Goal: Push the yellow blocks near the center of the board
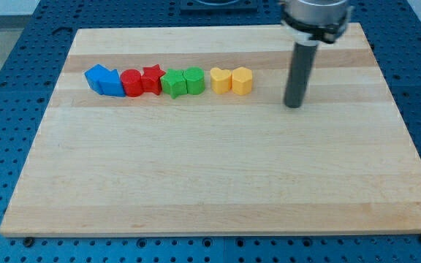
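Two yellow blocks sit side by side in the upper middle of the wooden board (pixel 218 183): a heart-like yellow block (pixel 220 80) and a hexagonal yellow block (pixel 242 80), touching each other. They end a row of blocks that runs across the view's upper left. My tip (pixel 292 105) rests on the board to the view's right of the hexagonal yellow block, about a block's width or more away and slightly lower in the view. It touches no block.
Left of the yellow pair, in the same row, stand a green cylinder (pixel 194 79), a green star (pixel 172 84), a red star (pixel 150 78), a red cylinder (pixel 131 83) and two blue blocks (pixel 104 79). Blue perforated table surrounds the board.
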